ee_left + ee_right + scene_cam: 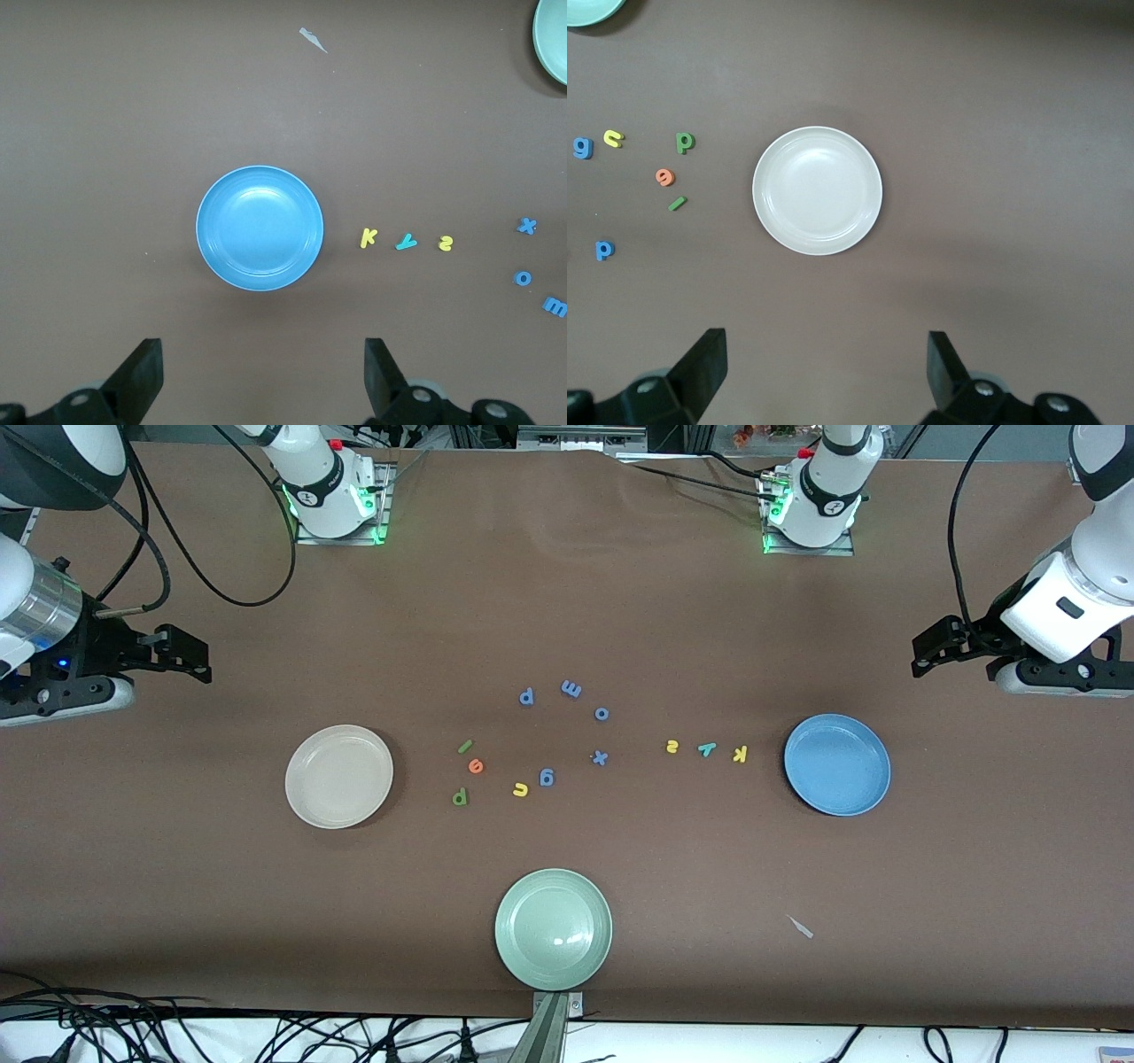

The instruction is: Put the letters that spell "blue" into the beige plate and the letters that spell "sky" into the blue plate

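Both hands, left hand and right hand, gape wide, holding nothing.

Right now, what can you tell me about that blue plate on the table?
The blue plate is round, plain mid-blue, with a smooth, slightly glossy surface, a shallow well and a low raised rim. It sits flat on the brown table cover toward the left arm's end, and it holds nothing. Nothing touches it. The yellow k lies closest, a small gap away, with the teal y and yellow s in a row after it. The left gripper hangs open above the table near the plate.
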Controlling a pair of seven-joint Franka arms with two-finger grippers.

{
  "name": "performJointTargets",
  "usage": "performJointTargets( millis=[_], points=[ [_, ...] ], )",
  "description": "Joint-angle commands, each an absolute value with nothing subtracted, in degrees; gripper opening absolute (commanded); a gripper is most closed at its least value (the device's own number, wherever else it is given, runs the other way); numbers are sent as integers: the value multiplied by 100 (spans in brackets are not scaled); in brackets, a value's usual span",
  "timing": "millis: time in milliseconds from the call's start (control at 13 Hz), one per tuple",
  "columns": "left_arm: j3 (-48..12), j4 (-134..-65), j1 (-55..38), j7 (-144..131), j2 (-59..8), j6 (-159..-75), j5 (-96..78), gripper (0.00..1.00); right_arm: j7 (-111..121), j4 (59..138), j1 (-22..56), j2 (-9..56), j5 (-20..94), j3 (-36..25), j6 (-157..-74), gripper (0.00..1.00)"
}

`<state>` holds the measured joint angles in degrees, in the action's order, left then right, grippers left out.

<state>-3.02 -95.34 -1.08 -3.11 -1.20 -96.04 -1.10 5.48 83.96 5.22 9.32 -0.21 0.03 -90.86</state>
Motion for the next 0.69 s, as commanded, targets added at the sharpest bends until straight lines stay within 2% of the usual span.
performJointTargets(
  millis=[0, 617],
  points=[
    [-325, -9352, -97, -220, -185, -9466, 53, 100, 501, 8420, 501, 861, 79, 9, -9018, 100],
    [-325, -9352, -97, -220, -193, -9466, 53, 100, 501, 8411, 501, 896, 79, 18, -9132, 100]
  ],
)
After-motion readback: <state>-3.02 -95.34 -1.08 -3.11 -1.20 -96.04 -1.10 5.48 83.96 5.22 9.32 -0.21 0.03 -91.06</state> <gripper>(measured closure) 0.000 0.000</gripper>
